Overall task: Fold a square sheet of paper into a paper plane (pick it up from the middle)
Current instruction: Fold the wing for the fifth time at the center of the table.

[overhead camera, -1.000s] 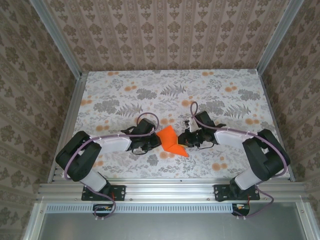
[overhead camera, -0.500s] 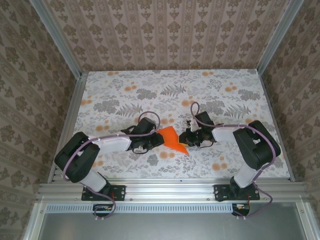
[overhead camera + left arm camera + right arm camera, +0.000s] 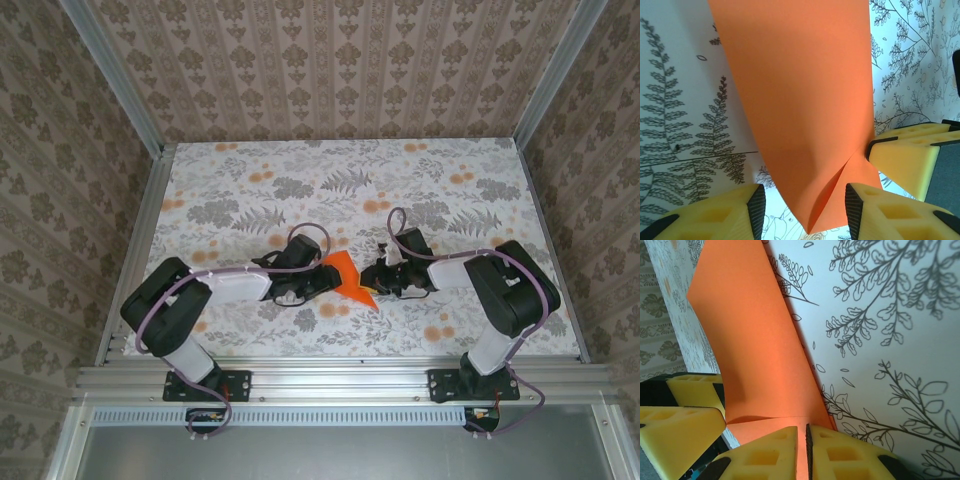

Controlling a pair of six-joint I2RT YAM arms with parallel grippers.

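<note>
The square sheet of paper (image 3: pixel 348 278) is seen near the middle of the flower-patterned table (image 3: pixel 250 180), a little toward its near edge, between the two arms. It is already folded. From above it is seen as a bright orange shape with a sharp tip that points to the near edge. In the left wrist view a crease is seen in the lower part of the sheet, where one layer is laid over another. The left gripper (image 3: pixel 802 207) is placed at the left side of the sheet. Its jaws are held apart, and the narrow end of the paper is seen between the two yellow fingers (image 3: pixel 715 217). No pressing on the paper is seen there. The right gripper (image 3: pixel 802 450) is placed at the right side of the sheet, with its jaws brought nearly together on top of the paper, so that only a thin line is left between the pads. In the right wrist view the sheet is seen rising away from this gripper at an angle over the table. It cannot be told whether the lower tip is resting on the surface. The two grippers are found just beside each other, facing each other across the paper.
</note>
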